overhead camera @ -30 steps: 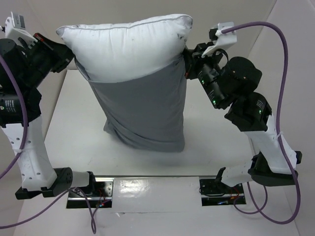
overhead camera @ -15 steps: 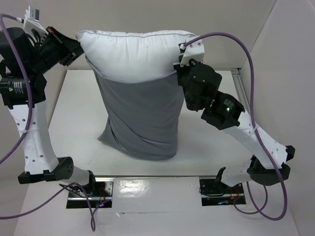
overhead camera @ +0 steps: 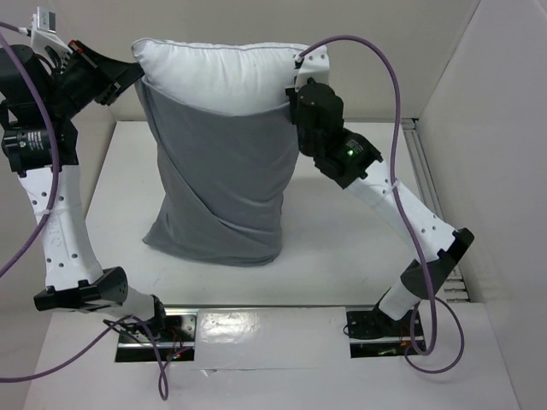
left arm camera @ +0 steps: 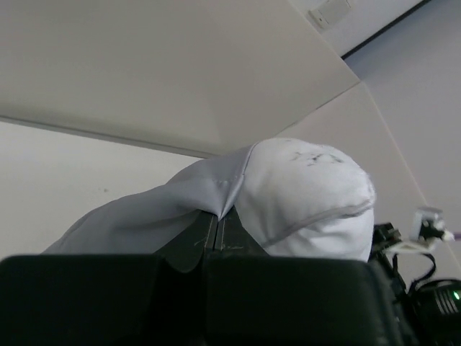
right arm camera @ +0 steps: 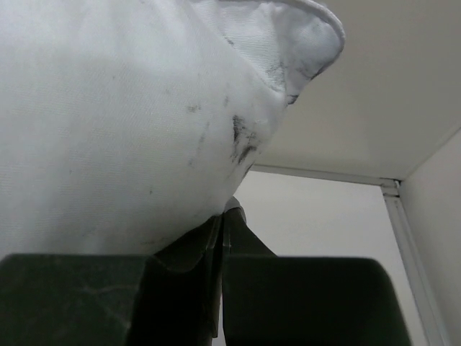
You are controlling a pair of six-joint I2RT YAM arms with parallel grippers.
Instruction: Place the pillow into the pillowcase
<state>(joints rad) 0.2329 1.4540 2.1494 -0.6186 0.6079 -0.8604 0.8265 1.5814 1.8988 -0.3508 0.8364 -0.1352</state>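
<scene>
Arm bases (overhead camera: 81, 297) sit at the near edge, L and R, each by a metal plate (overhead camera: 158, 329). Purple cables (overhead camera: 402, 128) loop off both arms.

Mid-depth on the white surface (overhead camera: 111, 205), a bit left of ctr, the pillowcase (overhead camera: 218, 188) stands upright. Its closed btm end rests on the surface w/ the btm left corner flared out, and diagonal creases cross the grey cloth. The pillow (overhead camera: 218, 73) is inside for most of its length. Only a white top band sticks out above the grey rim, which dips in the middle and rises at both ends.

L gripper (overhead camera: 128, 75) is up high at the rim's left end, jaws closed tight. Its wrist view shows the fingers (left arm camera: 202, 234) pinching a fold of the grey edge, w/ a white pillow corner bulging just right of the pinch.

R gripper (overhead camera: 293, 92) is at the rim's right end, against the pillow's right side, jaws closed too. In its wrist view the fingers (right arm camera: 194, 245) meet right under the pillow. White cloth w/ dark smudges (right arm camera: 241, 137) fills most of that view, and the pinched cloth is hard to make out. From the top view, the grey rim is drawn up to this gripper, so it grips the pillowcase.

Pale walls (overhead camera: 410, 51) stand at the far side and the right.
</scene>
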